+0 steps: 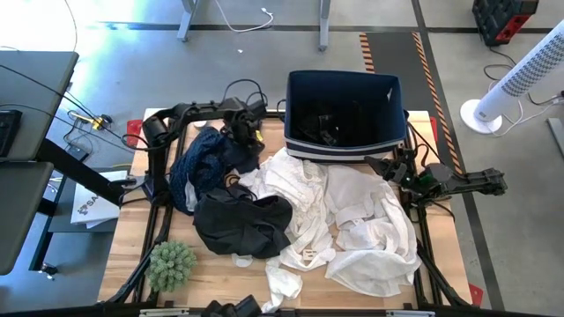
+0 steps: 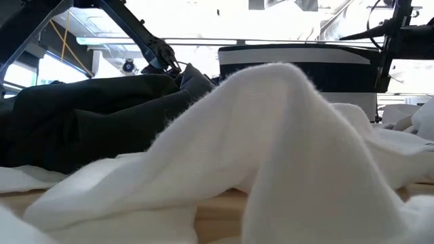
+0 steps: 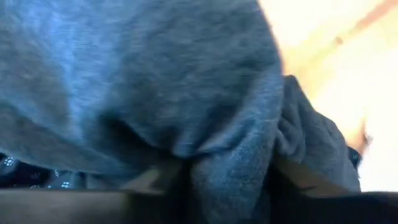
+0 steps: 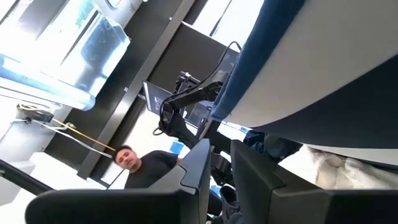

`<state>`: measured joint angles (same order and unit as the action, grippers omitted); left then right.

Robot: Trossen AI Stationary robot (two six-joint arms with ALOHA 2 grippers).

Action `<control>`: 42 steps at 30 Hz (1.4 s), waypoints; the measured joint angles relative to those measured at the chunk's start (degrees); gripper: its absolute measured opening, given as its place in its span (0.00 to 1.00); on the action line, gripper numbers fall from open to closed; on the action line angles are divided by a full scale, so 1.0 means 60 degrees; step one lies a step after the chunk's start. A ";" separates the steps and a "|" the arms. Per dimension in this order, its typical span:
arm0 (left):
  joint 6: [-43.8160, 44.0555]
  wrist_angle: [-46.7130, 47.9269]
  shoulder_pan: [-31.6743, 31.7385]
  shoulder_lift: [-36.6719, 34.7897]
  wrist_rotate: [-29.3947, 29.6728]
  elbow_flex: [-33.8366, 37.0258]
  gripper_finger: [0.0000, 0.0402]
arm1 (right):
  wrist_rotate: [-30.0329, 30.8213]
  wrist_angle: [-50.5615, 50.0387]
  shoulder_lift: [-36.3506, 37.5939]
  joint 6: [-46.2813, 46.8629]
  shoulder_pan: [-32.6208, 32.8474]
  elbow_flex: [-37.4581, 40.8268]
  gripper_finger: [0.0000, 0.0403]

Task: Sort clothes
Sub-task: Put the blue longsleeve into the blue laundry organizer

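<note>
A pile of clothes lies on the wooden table: navy blue garments [image 1: 210,163] at the far left, a black one [image 1: 242,224] in front of them, and large white ones [image 1: 348,220] to the right. My left gripper [image 1: 244,132] is down on the far end of the navy pile, shut on a navy blue garment [image 3: 186,81]. My right gripper [image 1: 394,167] hangs beside the near right corner of the navy bin [image 1: 345,114]. It is empty, with a narrow gap between its fingers [image 4: 221,177]. My left gripper pinches a bunched fold of the navy blue garment [image 3: 230,174] between its two fingers [image 3: 155,183]. Several layers are gathered in the hold. The rest of the cloth fills the wrist view, and how it sits against the table is hidden.
A green spiky plant [image 1: 170,264] stands at the near left corner. The navy bin holds dark items at the far middle. White cloth [image 2: 271,135] rises high in the low view, with the black garment [image 2: 88,115] behind it. A person [image 4: 127,158] shows beyond the table.
</note>
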<state>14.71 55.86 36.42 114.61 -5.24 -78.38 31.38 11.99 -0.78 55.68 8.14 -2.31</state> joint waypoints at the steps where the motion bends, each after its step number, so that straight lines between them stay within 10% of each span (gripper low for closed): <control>1: -0.0116 0.0024 -0.0042 -0.0015 -0.0077 0.0006 0.26 | 0.0000 0.0003 0.0000 -0.0004 0.0000 0.0000 0.15; 4: -0.0442 0.0079 -0.0086 -0.0278 -0.0192 0.0042 0.06 | -0.0004 0.0022 0.0000 -0.0021 -0.0001 0.0000 0.15; 19: -0.0148 -0.0747 -0.0927 -0.5172 0.0210 0.0053 0.05 | -0.0039 0.1004 -0.0370 -0.3044 -0.0001 -0.1283 0.15; 33: 0.1523 -0.5159 -0.2682 -0.7194 0.0231 0.0039 0.05 | -0.1691 0.0764 -0.5410 -0.6745 0.0000 -0.7501 0.15; 42: 0.2159 -0.6878 -0.3112 -0.7195 0.0268 0.0039 0.05 | -0.2391 -0.4309 -0.9464 -0.8179 -0.1101 -1.2757 0.23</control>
<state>27.66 14.59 17.74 71.44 -3.64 -78.15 17.03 -13.87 -57.56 6.61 1.54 -78.85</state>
